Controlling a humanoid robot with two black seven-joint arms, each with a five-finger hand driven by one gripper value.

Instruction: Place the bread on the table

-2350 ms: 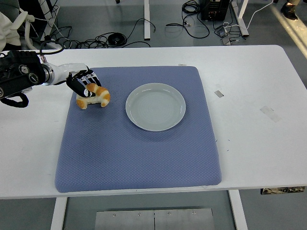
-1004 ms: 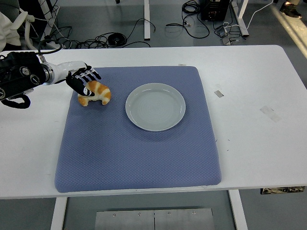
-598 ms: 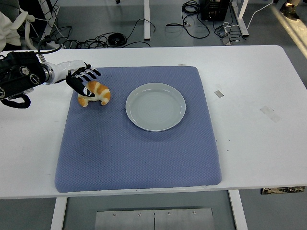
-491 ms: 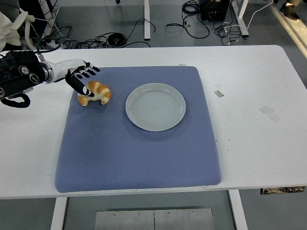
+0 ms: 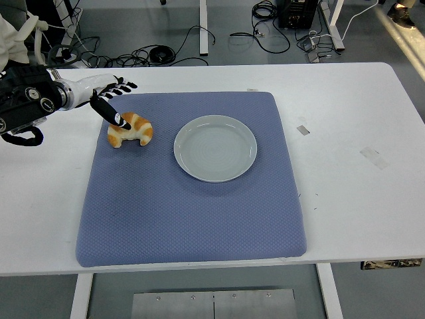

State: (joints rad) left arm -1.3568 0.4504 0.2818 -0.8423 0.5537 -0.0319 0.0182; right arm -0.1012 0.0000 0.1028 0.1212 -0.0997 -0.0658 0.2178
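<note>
The bread (image 5: 131, 131), a small golden-brown and white roll, lies on the blue mat (image 5: 192, 199) near its far left corner, left of the plate. My left hand (image 5: 111, 98) comes in from the left edge and hovers just above and behind the bread. Its fingers are spread and hold nothing; the thumb tip (image 5: 120, 121) points down at the bread's left end, at or just off its surface. The right arm is out of view.
An empty pale grey plate (image 5: 215, 147) sits on the mat right of the bread. The white table (image 5: 352, 133) shows bare on both sides of the mat, with small tape marks at the right. Cables lie on the floor beyond the table.
My left hand has let go of the bread, opened its fingers and shifted slightly, still close over the bread. The bread has settled on the mat.
</note>
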